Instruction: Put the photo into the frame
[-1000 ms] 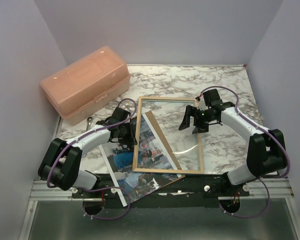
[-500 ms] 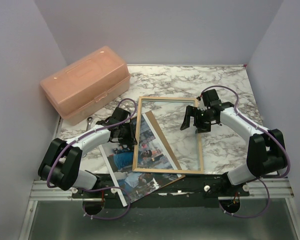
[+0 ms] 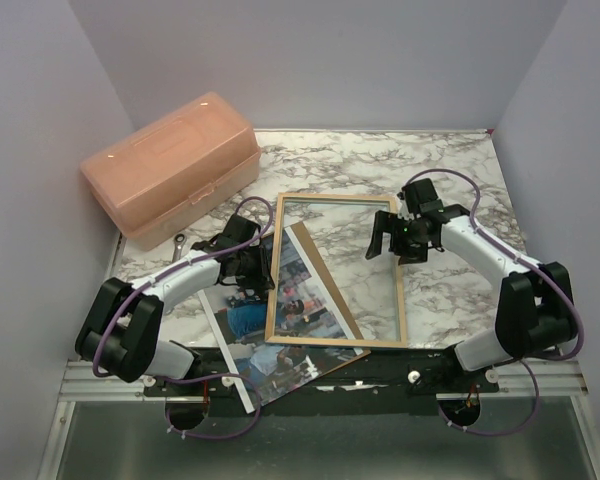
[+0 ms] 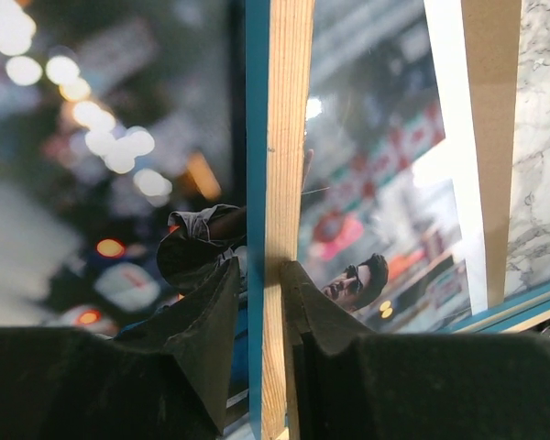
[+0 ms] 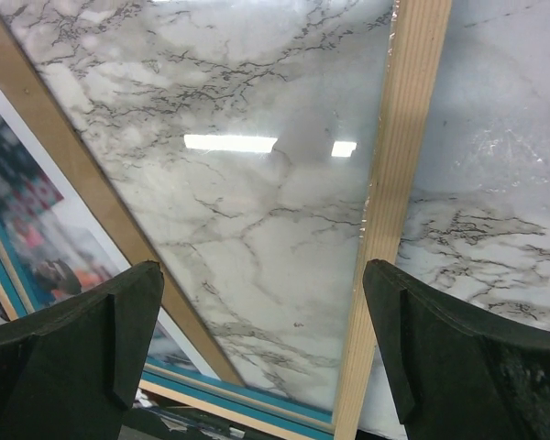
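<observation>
The frame [image 3: 336, 341] lies on the marble table with its pale wood reverse up and its glass showing the table through it. My left gripper [image 3: 257, 266] is shut on its left rail; in the left wrist view the two black jaws pinch the frame's wood-and-blue rail [image 4: 289, 137] at the left gripper [image 4: 261, 268]. The photo [image 3: 242, 325], a colour street print, lies under the frame's near left corner, partly covered. My right gripper [image 3: 392, 243] hovers open over the right rail [image 5: 403, 137], its fingers wide apart around the right gripper's gap [image 5: 261, 275], holding nothing.
A brown backing board [image 3: 325, 285] lies slanted under the glass and the photo. A pink plastic box [image 3: 170, 165] stands at the back left, with a small metal wrench [image 3: 179, 243] beside it. Grey walls close in on three sides.
The right gripper has opened wider and drawn slightly to the right, off the frame's inner area. The left gripper and the frame have stayed where they were.
</observation>
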You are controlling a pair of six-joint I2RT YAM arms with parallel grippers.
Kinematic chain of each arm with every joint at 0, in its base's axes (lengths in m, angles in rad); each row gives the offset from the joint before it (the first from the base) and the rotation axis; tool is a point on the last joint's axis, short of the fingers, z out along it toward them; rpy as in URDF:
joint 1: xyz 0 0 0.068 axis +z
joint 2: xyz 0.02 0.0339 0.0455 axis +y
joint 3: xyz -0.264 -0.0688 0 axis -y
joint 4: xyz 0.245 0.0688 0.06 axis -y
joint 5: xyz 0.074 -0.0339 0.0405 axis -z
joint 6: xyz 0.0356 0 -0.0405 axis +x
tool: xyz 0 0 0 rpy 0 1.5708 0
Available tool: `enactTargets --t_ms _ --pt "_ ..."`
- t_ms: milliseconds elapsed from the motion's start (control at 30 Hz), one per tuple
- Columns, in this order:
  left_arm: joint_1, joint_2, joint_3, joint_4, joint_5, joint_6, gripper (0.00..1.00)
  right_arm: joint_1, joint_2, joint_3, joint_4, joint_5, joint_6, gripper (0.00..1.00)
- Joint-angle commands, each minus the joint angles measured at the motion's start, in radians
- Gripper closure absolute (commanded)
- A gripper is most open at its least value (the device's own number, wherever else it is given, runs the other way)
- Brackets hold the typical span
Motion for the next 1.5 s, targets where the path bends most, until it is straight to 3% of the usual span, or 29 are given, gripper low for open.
enactTargets --t_ms 0,233,467,633,933,1467 --pt "0.002 -0.022 -0.037 -0.038 -0.068 0.032 0.70 0.010 -0.042 0.007 -0.030 0.069 0.009 0.00" --pt "0.000 -0.118 -0.036 0.009 0.018 0.001 0.43 0.011 -0.094 0.014 -0.036 0.053 0.020 0.00" --pt "-0.032 -0.079 -0.029 0.041 0.016 -0.020 0.42 0.011 -0.134 0.007 -0.045 0.029 0.027 0.00" --pt "-0.075 0.019 -0.007 0.034 -0.037 -0.026 0.50 0.011 -0.158 0.008 -0.056 0.007 0.029 0.00" --pt "-0.167 0.080 0.127 -0.053 -0.094 -0.060 0.85 0.010 -0.219 0.059 -0.104 -0.034 0.036 0.00" --pt "-0.313 0.300 0.503 -0.129 -0.095 -0.248 0.98 0.010 -0.259 0.068 -0.128 -0.032 0.033 0.00"
